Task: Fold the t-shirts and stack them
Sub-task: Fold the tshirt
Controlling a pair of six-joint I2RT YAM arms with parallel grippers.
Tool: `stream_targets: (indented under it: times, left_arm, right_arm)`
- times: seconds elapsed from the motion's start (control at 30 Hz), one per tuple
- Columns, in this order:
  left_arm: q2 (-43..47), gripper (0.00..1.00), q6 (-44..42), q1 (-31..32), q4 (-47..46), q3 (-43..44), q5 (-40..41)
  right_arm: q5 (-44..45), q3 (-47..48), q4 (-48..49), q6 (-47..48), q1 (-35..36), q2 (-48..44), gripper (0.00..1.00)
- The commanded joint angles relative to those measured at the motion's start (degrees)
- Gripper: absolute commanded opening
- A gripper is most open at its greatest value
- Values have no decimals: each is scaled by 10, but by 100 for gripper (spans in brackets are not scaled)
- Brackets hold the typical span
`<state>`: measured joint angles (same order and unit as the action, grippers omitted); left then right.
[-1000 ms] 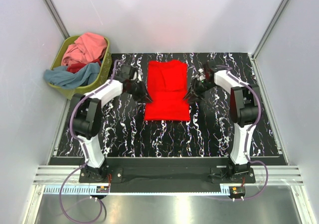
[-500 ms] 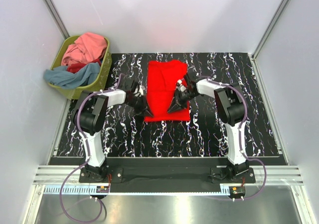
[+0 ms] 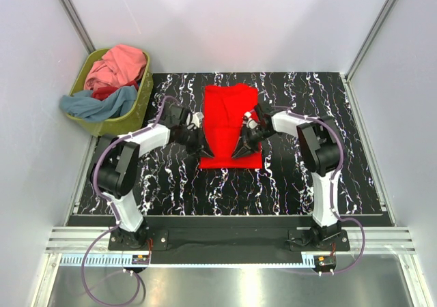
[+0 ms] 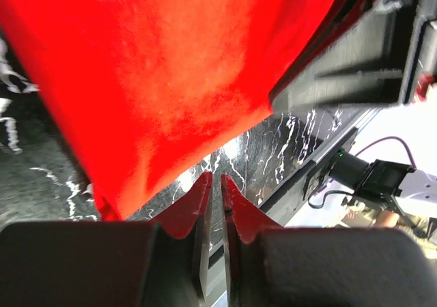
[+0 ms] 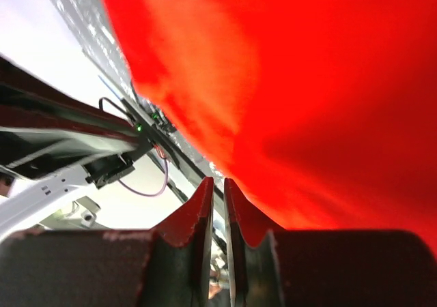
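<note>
No text, label, brand, number or sign can be read in any of the views.

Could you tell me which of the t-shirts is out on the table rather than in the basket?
The bright red t-shirt, lying on the black table; the pink t-shirt and grey-blue t-shirt are heaped in the olive-green basket.
</note>
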<state>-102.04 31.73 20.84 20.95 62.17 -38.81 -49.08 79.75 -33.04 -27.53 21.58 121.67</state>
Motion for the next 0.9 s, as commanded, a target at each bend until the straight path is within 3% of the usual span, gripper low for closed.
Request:
stream_targets:
  times: [0.0, 0.27, 0.5, 0.67, 0.87]
  left_arm:
    - [-20, 13, 1, 4, -15, -6, -4]
    - [-30, 11, -25, -40, -29, -80, 29]
    - [58, 11, -52, -50, -14, -138, 15]
    - [91, 13, -8, -39, -27, -116, -13]
    - [13, 12, 52, -6, -86, -40, -36]
  right_arm:
    - [-24, 19, 14, -25, 42, 3, 18]
    - [6, -59, 41, 15, 23, 9, 18]
    - [29, -149, 12, 48, -58, -104, 18]
    - [15, -157, 12, 31, -59, -144, 20]
    - [-4, -131, 38, 15, -58, -100, 20]
